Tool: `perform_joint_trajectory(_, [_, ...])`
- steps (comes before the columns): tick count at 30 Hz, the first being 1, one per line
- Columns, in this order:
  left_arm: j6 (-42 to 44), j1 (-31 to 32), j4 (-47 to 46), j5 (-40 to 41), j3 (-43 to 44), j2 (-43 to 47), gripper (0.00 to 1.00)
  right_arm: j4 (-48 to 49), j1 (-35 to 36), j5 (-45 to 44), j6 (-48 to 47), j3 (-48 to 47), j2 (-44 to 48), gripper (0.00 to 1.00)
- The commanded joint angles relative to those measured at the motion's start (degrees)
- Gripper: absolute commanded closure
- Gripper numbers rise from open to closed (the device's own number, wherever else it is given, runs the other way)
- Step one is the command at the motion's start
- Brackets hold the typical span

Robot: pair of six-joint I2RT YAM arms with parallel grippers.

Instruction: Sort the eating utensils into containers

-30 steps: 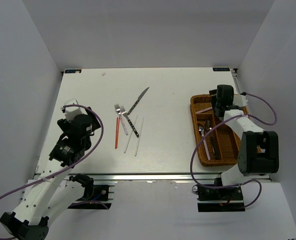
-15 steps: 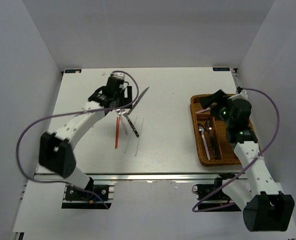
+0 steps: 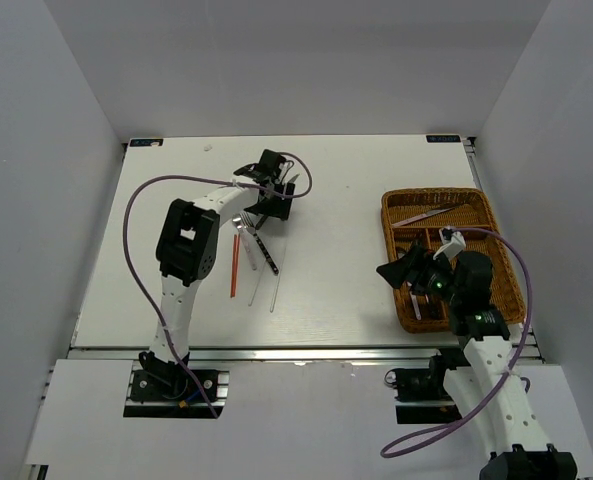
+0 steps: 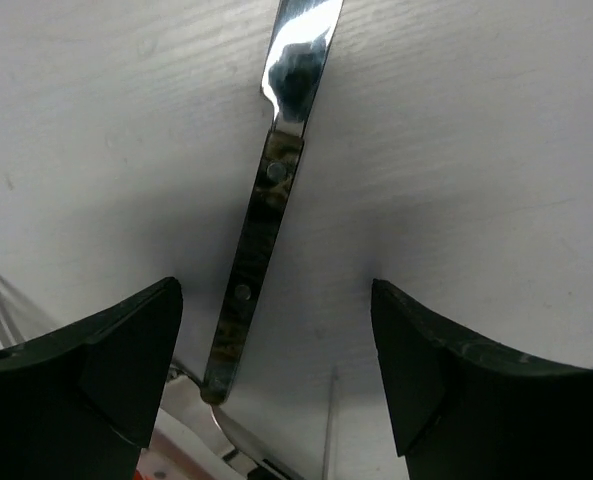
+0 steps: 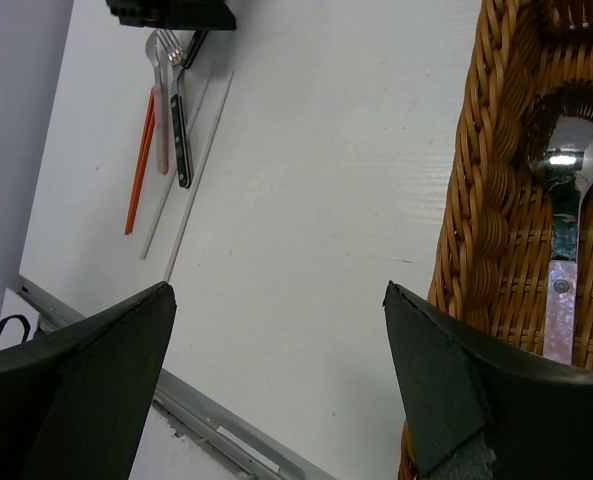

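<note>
My left gripper is open and hangs low over a dark-handled silver knife, one finger on each side of the handle without touching it. Just below it on the table lie a fork, a red-orange chopstick and two white chopsticks. The brown wicker tray stands at the right and holds several utensils, among them a spoon with a pink handle. My right gripper is open and empty at the middle of the tray's left edge.
The table's near edge with its metal rail runs just below my right gripper. The left arm's purple cable loops over the table's left part. White walls close in the table at the back and sides.
My left arm has swung from the table's left side across to the knife and come down over it. My right arm has pulled back from above the tray to the middle of its left edge.
</note>
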State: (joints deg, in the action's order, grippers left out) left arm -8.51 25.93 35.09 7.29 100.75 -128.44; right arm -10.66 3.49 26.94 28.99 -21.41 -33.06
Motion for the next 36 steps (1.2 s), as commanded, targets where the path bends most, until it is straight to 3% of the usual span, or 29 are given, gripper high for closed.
perform_joint_trajectory(1, [2.36,-0.36,0.41,-0.96,4.53,-1.45,0.15,-1.12,-0.15,1.2,-3.86,-0.21,2.64,0.11])
perform_joint_trajectory(5, [2.01,-0.53,0.15,-2.1,4.54,-5.05,0.33,-0.86,-0.15,1.71,-2.81,0.23,4.66,0.11])
perform_joint_trajectory(9, [1.66,-0.53,-0.11,-2.72,5.16,-6.55,0.65,-0.95,-0.15,2.15,-1.84,-0.56,5.28,0.11])
perform_joint_trajectory(17, [2.89,-0.53,-1.34,-2.81,9.19,-9.19,0.83,0.37,-0.15,3.47,2.38,0.31,8.0,0.11])
perform_joint_trajectory(20, [2.37,-0.53,0.06,-3.77,14.81,-11.12,1.0,2.21,-0.15,4.08,5.01,3.03,8.71,0.11])
perform_joint_trajectory(23, [0.53,-0.09,0.16,-5.18,18.43,-9.38,1.0,3.8,-0.15,4.7,7.83,5.23,8.71,0.11])
perform_joint_trajectory(28, [-3.26,2.8,-9.06,-7.2,5.12,3.87,1.0,6.87,-0.15,2.68,13.62,4.8,9.06,0.11])
perform_joint_trajectory(36, [-10.29,8.42,-24.18,-15.89,-12.75,24.61,1.0,23.21,-0.06,0.31,32.07,3.83,4.86,0.11])
